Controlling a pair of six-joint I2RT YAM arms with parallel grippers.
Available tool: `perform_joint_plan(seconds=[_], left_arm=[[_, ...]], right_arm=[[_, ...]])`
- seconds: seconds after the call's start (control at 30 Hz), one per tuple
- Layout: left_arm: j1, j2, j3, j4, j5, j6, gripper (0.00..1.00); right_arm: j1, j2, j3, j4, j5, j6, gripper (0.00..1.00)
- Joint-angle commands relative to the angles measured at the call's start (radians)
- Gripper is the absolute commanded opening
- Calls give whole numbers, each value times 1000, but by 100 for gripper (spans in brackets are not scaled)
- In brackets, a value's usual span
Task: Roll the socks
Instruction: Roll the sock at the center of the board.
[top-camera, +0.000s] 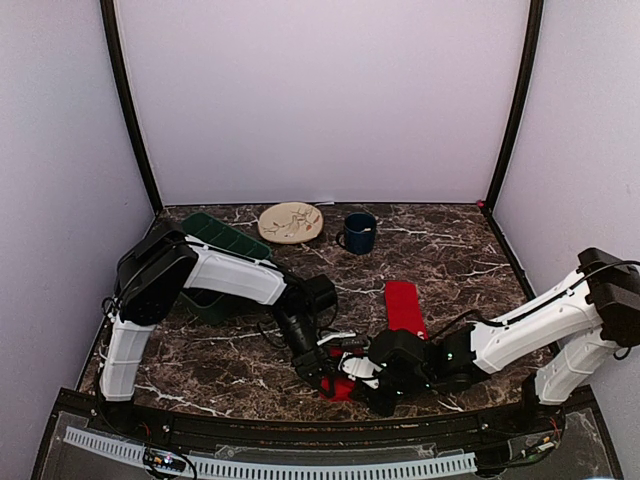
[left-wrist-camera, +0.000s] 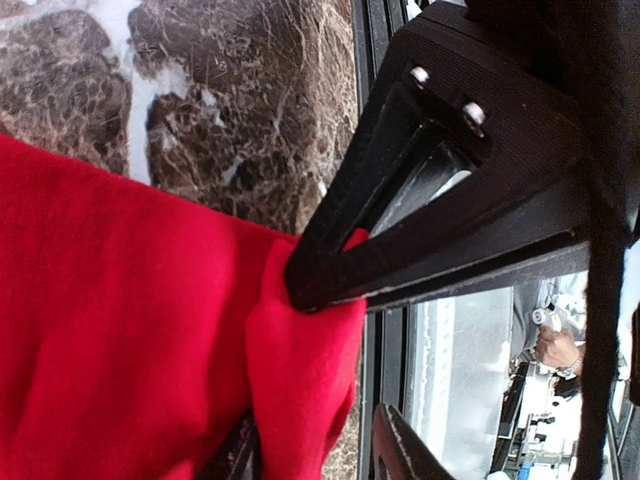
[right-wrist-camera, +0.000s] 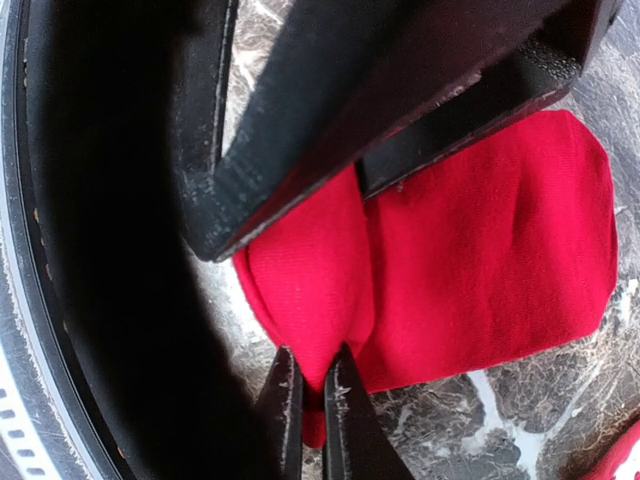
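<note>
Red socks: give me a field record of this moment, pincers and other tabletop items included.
near sock: small red fabric sock, partly folded, at the front
far sock: second red fabric sock, lying flat, not gripped
left pincer: open around a fold of the near sock
right pincer: shut on the near sock's edge
others: dark green plastic bin, beige round plate, dark blue mug

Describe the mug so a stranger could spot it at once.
Look to the far edge of the dark marble table. Right of the beige plate stands a mug. It alone is dark blue, upright, with its handle toward the plate.
</note>
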Motion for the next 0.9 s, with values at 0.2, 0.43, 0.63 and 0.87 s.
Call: perform_joint_plan(seconds=[0.2,0.43,0.63,0.87], left_arm=[[27,9,-75,3,-182,-49,39],[44,5,-93,12,-258,-65,39],[67,-8,-106,25,-307,-74,40],[98,-33,-125,48,-360,-90,40]], right_arm=[[-12,-23,-25,56,16,28,0],[-12,-37,-43,64,27,47,0],[-12,-50,-54,66,34,55,0],[-12,-48,-54,67,33,55,0]])
